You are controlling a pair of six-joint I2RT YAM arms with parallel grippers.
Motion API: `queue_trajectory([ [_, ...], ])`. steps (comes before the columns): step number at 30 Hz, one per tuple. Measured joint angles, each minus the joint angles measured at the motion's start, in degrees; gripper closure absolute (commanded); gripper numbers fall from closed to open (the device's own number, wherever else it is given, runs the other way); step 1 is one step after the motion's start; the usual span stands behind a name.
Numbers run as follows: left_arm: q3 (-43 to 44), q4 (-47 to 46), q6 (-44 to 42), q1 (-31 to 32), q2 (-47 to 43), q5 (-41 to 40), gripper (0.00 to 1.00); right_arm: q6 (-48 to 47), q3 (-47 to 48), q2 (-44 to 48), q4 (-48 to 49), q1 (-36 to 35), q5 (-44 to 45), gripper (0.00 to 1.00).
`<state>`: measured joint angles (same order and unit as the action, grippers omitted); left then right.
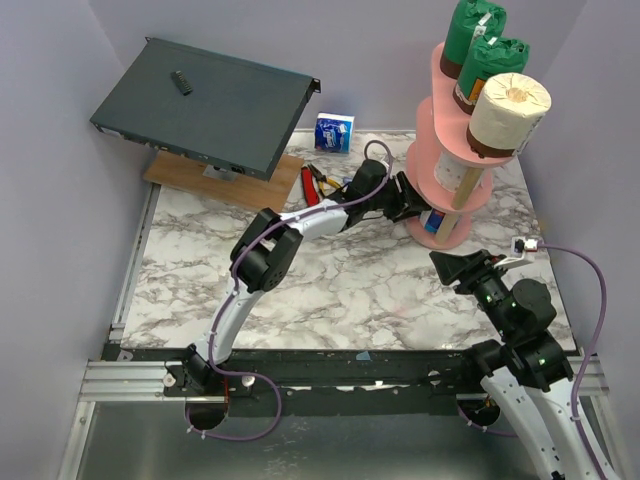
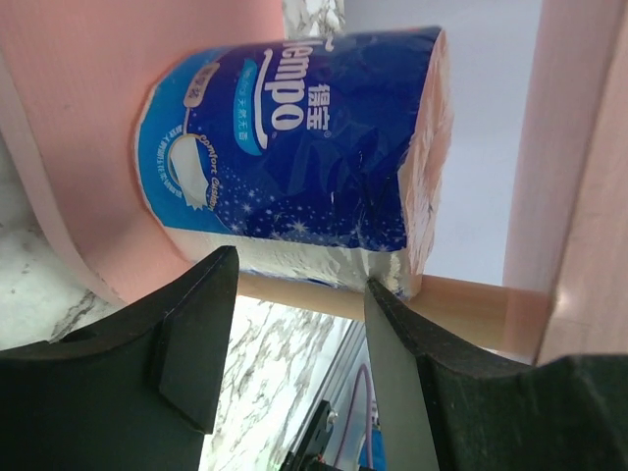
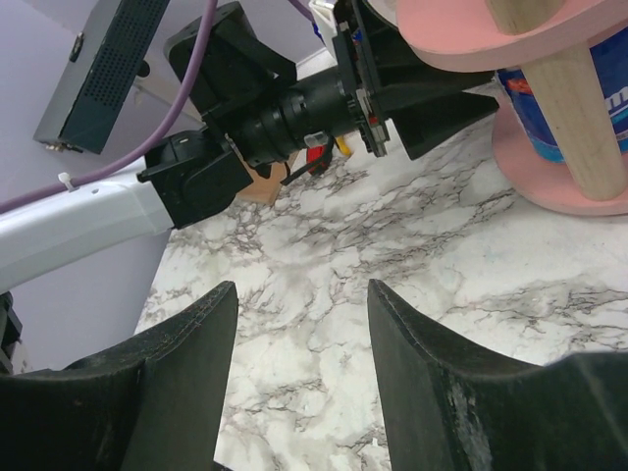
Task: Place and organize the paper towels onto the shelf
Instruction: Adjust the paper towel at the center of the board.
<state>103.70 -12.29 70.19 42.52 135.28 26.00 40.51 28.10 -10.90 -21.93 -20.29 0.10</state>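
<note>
Left gripper (image 2: 297,280) jaws half open, gripping nothing. Blue-wrapped roll (image 2: 294,137) lies just beyond the fingertips, on the lowest board of the shelf (image 1: 445,128); whether one finger touches it is unclear. Right gripper (image 3: 299,294) jaws likewise parted, nothing between them, over the table (image 1: 330,290) beside the shelf's base.

We see the shelf (image 1: 447,105) as pink boards with a smooth, matt, painted look, joined by dowel posts (image 3: 569,118) of pale bare wood. On the shelf's lowest board, the blue-and-white roll (image 2: 294,137) wears glossy plastic film, crinkled at its end. On the shelf's top board, the bare white roll (image 1: 510,105) looks like soft, matt paper around a brown cardboard core. The green-wrapped rolls (image 1: 478,30), also on that board, have a wrinkled wrap with a slight sheen. Under the shelf, the table (image 1: 330,290) is smooth, marble-patterned and faintly glossy. Left of the shelf, the dark grey box (image 1: 205,105) looks like matt metal and rests on a brown wooden board (image 1: 265,185). The left gripper (image 2: 302,273), at the shelf's lowest board, is matt black plastic.
</note>
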Motion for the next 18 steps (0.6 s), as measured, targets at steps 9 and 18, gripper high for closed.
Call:
queue_trajectory([
  [9,-1.95,-0.9,0.85,0.57,0.2,0.66,0.46,0.0,0.0,0.11,0.0,-0.02,0.24,0.42],
  [18,-11.17,-1.75,0.96,-0.79,-4.35,0.61,0.46,-0.02,0.0,0.11,0.0,-0.02,0.46,0.42],
])
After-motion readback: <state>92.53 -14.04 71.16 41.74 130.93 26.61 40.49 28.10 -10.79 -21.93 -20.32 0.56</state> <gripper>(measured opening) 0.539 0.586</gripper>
